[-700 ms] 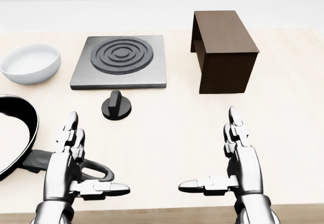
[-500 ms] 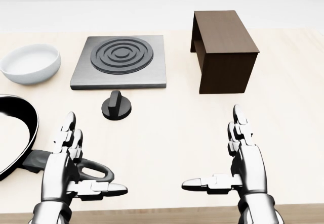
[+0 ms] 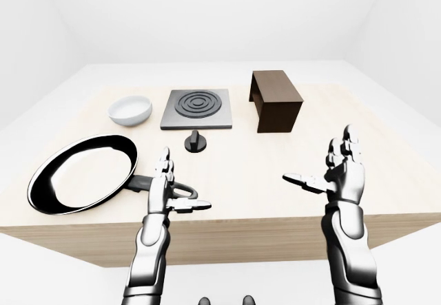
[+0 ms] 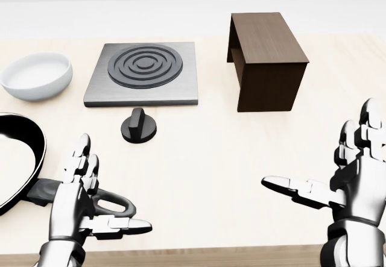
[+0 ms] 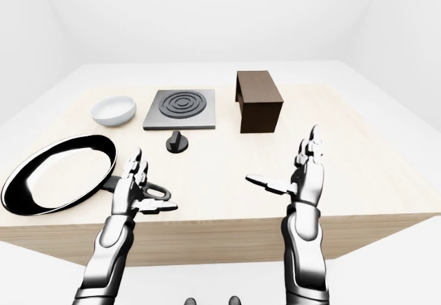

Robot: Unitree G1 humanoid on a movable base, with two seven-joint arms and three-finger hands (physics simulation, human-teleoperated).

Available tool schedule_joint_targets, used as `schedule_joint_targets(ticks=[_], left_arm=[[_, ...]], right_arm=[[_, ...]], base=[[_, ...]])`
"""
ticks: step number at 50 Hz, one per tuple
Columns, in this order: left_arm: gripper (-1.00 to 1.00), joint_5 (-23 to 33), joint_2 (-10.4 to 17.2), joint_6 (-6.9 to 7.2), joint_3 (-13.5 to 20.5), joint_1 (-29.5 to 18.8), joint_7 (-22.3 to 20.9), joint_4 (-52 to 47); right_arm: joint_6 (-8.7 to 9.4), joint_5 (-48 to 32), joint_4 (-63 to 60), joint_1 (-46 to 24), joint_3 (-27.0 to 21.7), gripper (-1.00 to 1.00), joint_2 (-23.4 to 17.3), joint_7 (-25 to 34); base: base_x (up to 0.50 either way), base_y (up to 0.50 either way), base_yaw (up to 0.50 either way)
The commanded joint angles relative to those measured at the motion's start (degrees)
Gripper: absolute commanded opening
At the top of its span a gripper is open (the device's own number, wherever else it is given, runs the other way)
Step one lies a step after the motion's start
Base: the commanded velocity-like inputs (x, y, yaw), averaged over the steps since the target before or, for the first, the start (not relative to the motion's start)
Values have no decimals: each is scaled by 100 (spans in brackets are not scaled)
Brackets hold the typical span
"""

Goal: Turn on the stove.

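A: Hands?
B: Both spread, holding nothing. Left hand (image 4: 81, 204) hovered over the frying pan (image 3: 79, 181) handle, right hand (image 4: 353, 185) near the table's (image 4: 205, 176) right edge.
A: Stove?
B: Stove knob (image 4: 138, 126) sat just below the hotplate (image 4: 143, 73), well apart from both hands. White bowl (image 4: 36, 75) to its left, brown box (image 4: 265, 59) to its right. Pale wood tabletop, plain white room.
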Motion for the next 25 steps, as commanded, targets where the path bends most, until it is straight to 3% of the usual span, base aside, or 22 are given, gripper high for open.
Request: schedule_joint_targets(ticks=[1, 6, 11, 14, 17, 22, 25], left_arm=[[100, -19, -5, 6, -14, -8, -8, 25], [100, -29, -4, 33, -12, -19, -10, 3], [100, -29, -7, 41, -16, -17, -8, -2], [100, -149, -23, 126, -8, 2, -61, -81], [100, -232, -2, 80, 71, -54, -43, 40], [100, -362, -27, 163, 55, -36, -88, -2], [100, -370, -6, 89, 73, -77, -67, 130]], right_arm=[[29, 359, -603, -34, -524, 100, -138, -499], [29, 504, -789, -69, -727, 100, -222, -512], [29, 483, -768, -56, -685, 100, -201, -481], [29, 479, -786, -52, -660, 100, -209, -426], [29, 465, -755, -39, -614, 100, -194, -358], [29, 446, -749, -45, -571, 100, -189, -297], [29, 331, -630, -42, -489, 100, -170, -255]], base=[[0, 0, 0], [0, 0, 0], [0, 0, 0], [0, 0, 0], [0, 0, 0], [0, 0, 0], [0, 0, 0]])
